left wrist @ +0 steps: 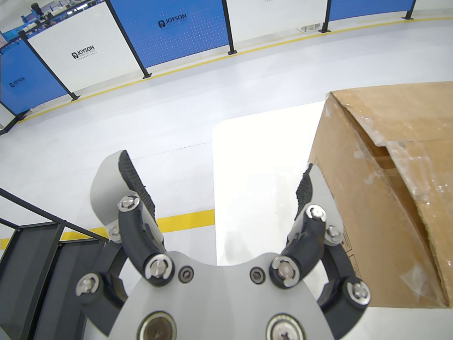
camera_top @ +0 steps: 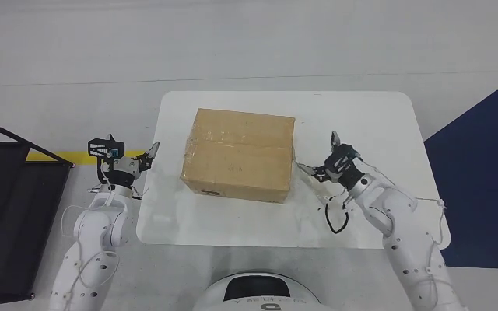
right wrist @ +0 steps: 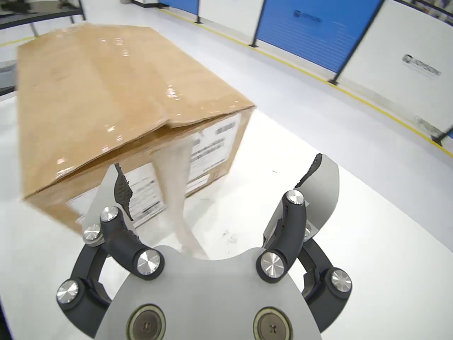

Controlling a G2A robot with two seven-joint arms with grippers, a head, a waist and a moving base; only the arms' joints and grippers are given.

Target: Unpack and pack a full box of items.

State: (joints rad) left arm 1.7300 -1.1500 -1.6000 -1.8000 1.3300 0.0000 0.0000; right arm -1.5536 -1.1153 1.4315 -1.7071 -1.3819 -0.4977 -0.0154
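Since the box (camera_top: 239, 154) is set closed at the middle of the table (camera_top: 366, 117), mid-frame, the left claw (left wrist: 216, 166) and right claw (right wrist: 218, 165) are held spread beside its two ends, probably for opening it. A tape strip (right wrist: 177, 192) is seen hanging loose from its right end.

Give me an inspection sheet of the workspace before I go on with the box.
Surface: white table, a few small dark marks.
Job's things: cardboard box mid-table, top flaps down; a tape strip hangs loose from one end.
Clutter: nothing seen.
Hands: left hand open at the table's edge, apart from the box; right hand open at the taped end, strip running towards it.
Cables: black cable looped beside the right forearm.
Surroundings: blue and white fence panels, yellow floor line, black rack beside the left arm.
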